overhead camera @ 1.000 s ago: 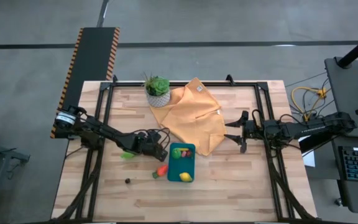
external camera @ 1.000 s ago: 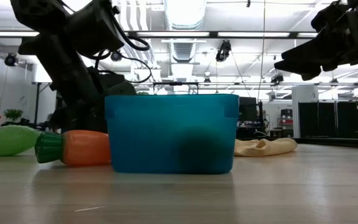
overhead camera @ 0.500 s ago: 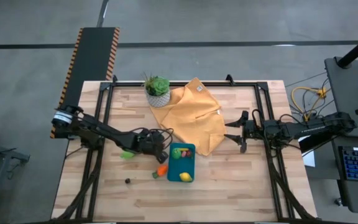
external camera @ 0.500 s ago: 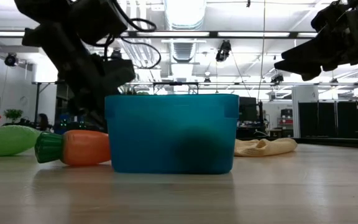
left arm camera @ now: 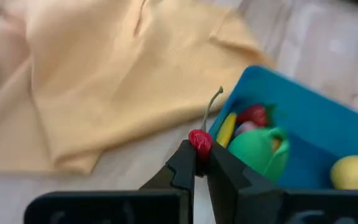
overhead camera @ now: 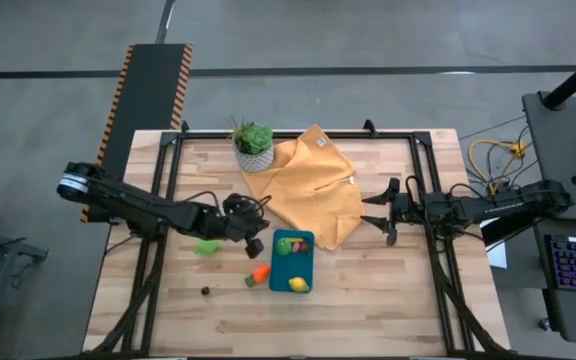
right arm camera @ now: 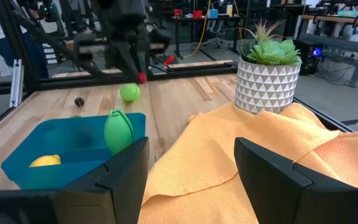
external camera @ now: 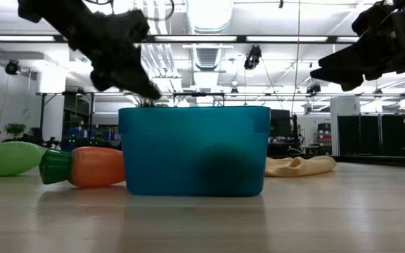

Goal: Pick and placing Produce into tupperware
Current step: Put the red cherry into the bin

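My left gripper (overhead camera: 256,240) hangs above the table by the left far corner of the teal tupperware (overhead camera: 311,262) and is shut on a small red cherry (left arm camera: 199,142). The tupperware (left arm camera: 328,124) holds a green fruit (left arm camera: 260,152), a lemon (left arm camera: 353,171) and small yellow and red pieces. An orange carrot (overhead camera: 259,273) lies against its left wall. A lime-green fruit (overhead camera: 206,246) and a small dark piece (overhead camera: 206,291) lie farther left on the table. My right gripper (overhead camera: 373,212) waits open over the table's right part. My left gripper pinches the cherry's red ball (left arm camera: 201,138) between the free ends of its two fingers. The thin stem (left arm camera: 213,106) sticks out beyond the fingertips. The fingers slant downward from the table's left side. The cherry is lifted clear, well above the tupperware's rim (external camera: 188,109).
A mustard-yellow cloth (overhead camera: 313,185) lies spread behind the tupperware, reaching its far right corner. A leafy plant in a white pot (overhead camera: 254,147) stands at the far edge beside the cloth. Bare wood shows at the near edge and right of the tupperware.
My left gripper has risen from table height beside the tupperware's left wall to above its rim, rolling about its own axis as it went. The carrot, the lime-green fruit and the tupperware have stayed where they were.
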You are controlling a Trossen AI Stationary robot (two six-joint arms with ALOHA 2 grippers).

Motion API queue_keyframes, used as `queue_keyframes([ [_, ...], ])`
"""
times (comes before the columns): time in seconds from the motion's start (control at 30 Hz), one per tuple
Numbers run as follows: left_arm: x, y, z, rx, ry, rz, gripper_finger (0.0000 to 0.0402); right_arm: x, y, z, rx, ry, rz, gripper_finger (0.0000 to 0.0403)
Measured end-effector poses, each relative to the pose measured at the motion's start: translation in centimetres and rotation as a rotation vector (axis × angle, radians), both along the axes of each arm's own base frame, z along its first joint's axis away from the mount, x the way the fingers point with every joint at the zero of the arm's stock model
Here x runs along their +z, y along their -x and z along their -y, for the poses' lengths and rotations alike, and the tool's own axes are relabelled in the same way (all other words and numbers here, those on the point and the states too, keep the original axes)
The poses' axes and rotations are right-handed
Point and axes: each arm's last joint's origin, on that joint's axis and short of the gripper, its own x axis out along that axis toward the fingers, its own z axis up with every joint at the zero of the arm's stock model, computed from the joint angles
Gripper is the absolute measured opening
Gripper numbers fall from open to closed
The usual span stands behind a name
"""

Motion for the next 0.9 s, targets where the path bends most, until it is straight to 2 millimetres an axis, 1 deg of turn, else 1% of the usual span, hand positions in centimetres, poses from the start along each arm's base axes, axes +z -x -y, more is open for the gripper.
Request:
queue_keyframes([
  [0.13, 1.5, -0.2, 0.1, -0.068, -0.057, 0.096, 0.0005, 0.0, 0.0, 0.0, 0.000, 0.000, 0.000, 0.0228],
  [0.33, 2.5, -0.8, 0.4, -0.182, -0.073, 0.192, 0.0004, 0.0, 0.0, 0.0, 0.000, 0.000, 0.000, 0.0228],
  [0.5, 2.4, -1.4, 0.8, -0.239, -0.045, 0.227, 0.0004, 0.0, 0.0, 0.0, 0.000, 0.000, 0.000, 0.0228],
  [0.63, 1.7, -2.2, 1.1, -0.277, -0.023, 0.243, 0.0004, 0.0, 0.0, 0.0, 0.000, 0.000, 0.000, 0.0228],
  [0.77, 1.1, -3.3, 1.4, -0.318, -0.001, 0.253, 0.0004, 0.0, 0.0, 0.0, 0.000, 0.000, 0.000, 0.0228],
  [0.9, 1.3, -4.8, 1.9, -0.373, -0.006, 0.251, 0.0004, 0.0, 0.0, 0.0, 0.000, 0.000, 0.000, 0.0228],
])
